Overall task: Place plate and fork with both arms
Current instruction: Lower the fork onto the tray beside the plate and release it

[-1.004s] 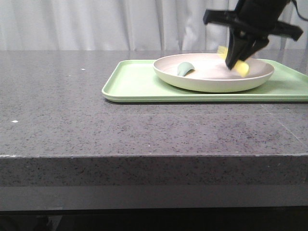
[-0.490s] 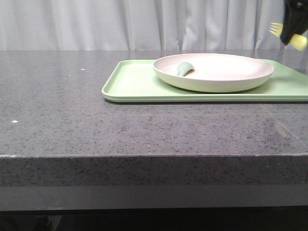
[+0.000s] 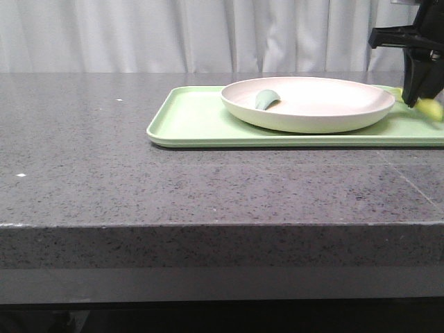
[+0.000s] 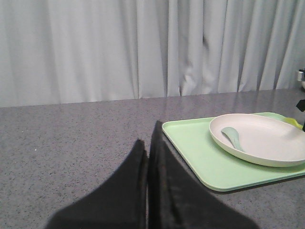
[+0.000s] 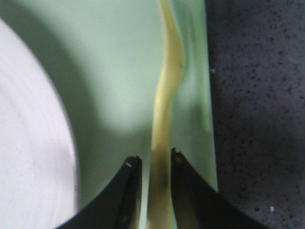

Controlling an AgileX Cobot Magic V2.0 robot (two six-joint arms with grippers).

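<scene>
Your right gripper (image 5: 153,164) is opening around the fork's handle, one black finger (image 5: 127,191) on each side, and the yellow shaft runs straight out from between them over the strip of green tray (image 5: 119,71) between the plate (image 5: 28,143) and the tray's outer edge. In the front view you see that gripper (image 3: 418,97) low at the tray's right end, just beside the plate (image 3: 307,103), with the fork (image 3: 431,108) poking out below it; whether the fork touches the tray (image 3: 201,121) you cannot tell. Your left gripper (image 4: 147,191) has its fingers pressed together on nothing, over bare countertop (image 4: 71,152) well apart from the tray. A grey-green spoon (image 3: 266,98) lies in the plate.
</scene>
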